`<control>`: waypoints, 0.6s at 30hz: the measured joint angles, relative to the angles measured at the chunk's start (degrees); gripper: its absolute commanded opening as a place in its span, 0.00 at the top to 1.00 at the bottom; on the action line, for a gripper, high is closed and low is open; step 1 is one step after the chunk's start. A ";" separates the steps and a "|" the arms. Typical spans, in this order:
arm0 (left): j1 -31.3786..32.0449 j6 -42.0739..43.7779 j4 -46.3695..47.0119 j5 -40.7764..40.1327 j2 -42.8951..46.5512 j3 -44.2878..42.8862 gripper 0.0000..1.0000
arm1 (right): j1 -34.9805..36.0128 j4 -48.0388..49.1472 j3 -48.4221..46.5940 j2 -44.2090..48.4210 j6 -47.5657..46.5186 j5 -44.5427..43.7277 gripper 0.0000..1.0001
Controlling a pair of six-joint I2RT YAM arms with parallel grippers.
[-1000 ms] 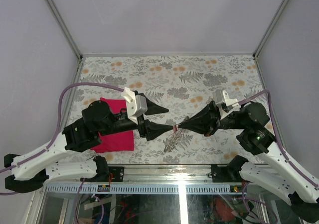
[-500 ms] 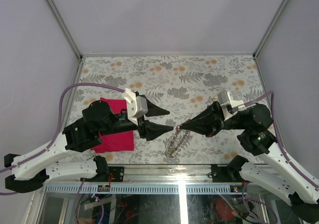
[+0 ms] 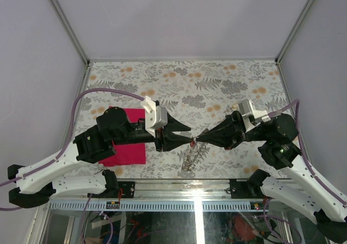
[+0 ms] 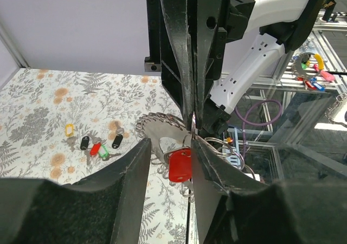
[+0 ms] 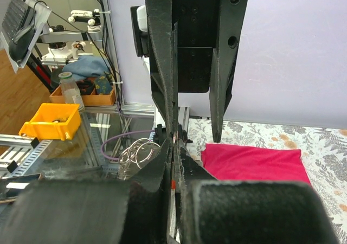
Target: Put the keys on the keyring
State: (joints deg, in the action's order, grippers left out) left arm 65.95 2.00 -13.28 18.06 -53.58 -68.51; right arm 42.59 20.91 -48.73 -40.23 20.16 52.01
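Step in hand: it looked to me like working the red key [image 4: 180,165] along the ring's wire, with both tips meeting over the near middle of the table [image 3: 162,81].
Right gripper [image 3: 198,140]: pinched tight on the keyring [image 3: 190,156] and carrying it clear of the table.
Left gripper [image 3: 190,134]: jaws a narrow gap apart, holding nothing I could see, with the red key hanging in the gap.
Doing it well: I would close the left pads on the plastic head rather than the wire. I would keep the right pinch firm and feed in small, slow pushes, so the ring did not twist free.
Keyring's lie: it drooped from the pinch, its long axis running from the tips down toward the near edge.
Red key's lie: roughly upright, head low, top end at the ring.
Other keys [image 4: 93,145]: a small cluster flat on the table, well apart from the ring.
Magenta cloth [image 3: 127,152]: under the left arm, to the left.
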 measured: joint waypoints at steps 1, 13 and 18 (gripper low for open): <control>0.00 0.00 0.00 0.31 -0.13 -0.11 0.64 | 0.00 0.11 0.00 0.00 0.00 0.04 1.00; 0.00 0.15 0.09 2.86 -0.44 -0.26 0.62 | 0.02 0.17 0.00 0.55 -0.09 -0.04 1.00; 0.00 0.15 0.15 3.08 -0.44 -0.26 0.65 | 0.00 0.22 0.00 0.11 -0.07 0.00 1.00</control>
State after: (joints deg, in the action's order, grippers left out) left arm 65.95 2.15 -13.13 21.15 -54.02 -68.77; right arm 42.59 21.12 -48.73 -40.12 20.10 52.01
